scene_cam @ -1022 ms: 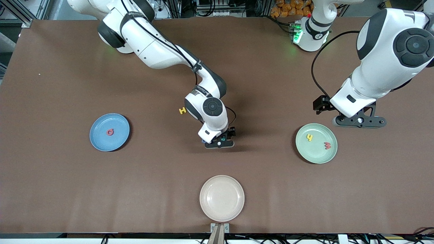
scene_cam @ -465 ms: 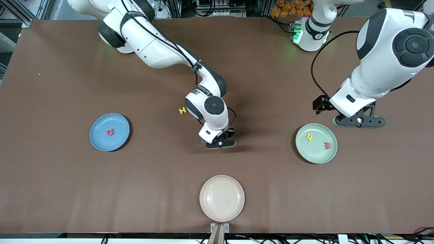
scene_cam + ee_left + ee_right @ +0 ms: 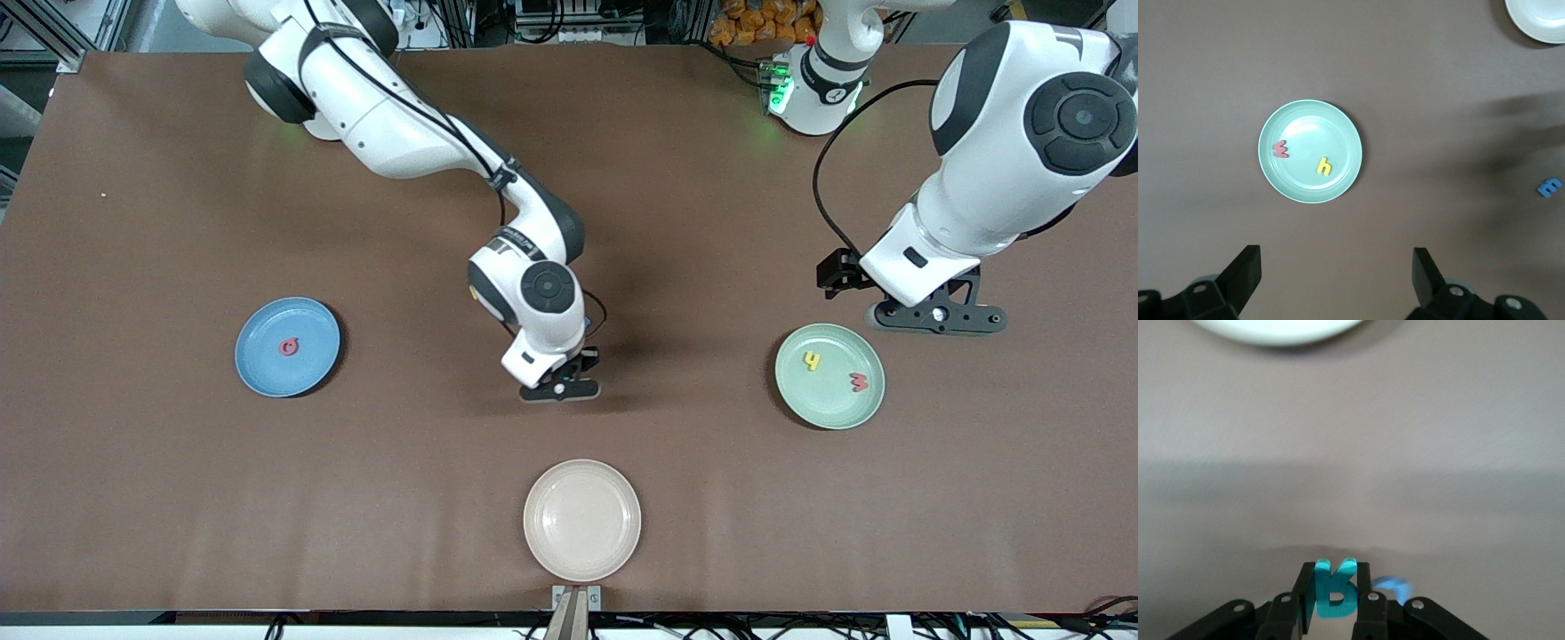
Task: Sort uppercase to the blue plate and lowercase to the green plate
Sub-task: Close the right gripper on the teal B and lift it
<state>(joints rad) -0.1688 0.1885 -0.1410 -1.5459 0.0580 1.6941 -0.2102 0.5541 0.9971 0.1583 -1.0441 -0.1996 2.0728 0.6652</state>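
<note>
Grip on show at centre stage: the right tool (image 3: pixel 558 389) hangs over the middle of the surface (image 3: pixel 178 498), fingers pinched together on the teal-green R (image 3: pixel 1333 590). The right wrist view has the letter face-on between the pads, gripped across its width by its side edges. That suits a small foam piece, since the side edges give the pads something to bite on. Just beside it shows a smear of blue (image 3: pixel 1395 587), too blurred to name.

R is a capital, so I'd say it is bound for the blue plate (image 3: pixel 258 356), at nine o'clock from the right tool and toward the right arm's end. The red Q (image 3: pixel 289 346) sits there near the plate's centre, with plenty of bare plate around it for a drop.

Out at three o'clock, toward the left arm's end, the green plate (image 3: pixel 827 404) carries the yellow h (image 3: pixel 811 360) and the red w (image 3: pixel 859 382), lying apart from each other. The left tool (image 3: pixel 933 317) waits above the surface off that plate's one o'clock rim with its fingers spread wide and nothing between them, seemingly parked by its own plate for lowercase work. Its wrist view also catches a blue letter (image 3: pixel 1549 186) lying loose on the surface, unsorted.

Down at six o'clock the cream plate (image 3: pixel 581 520) holds no letters.
</note>
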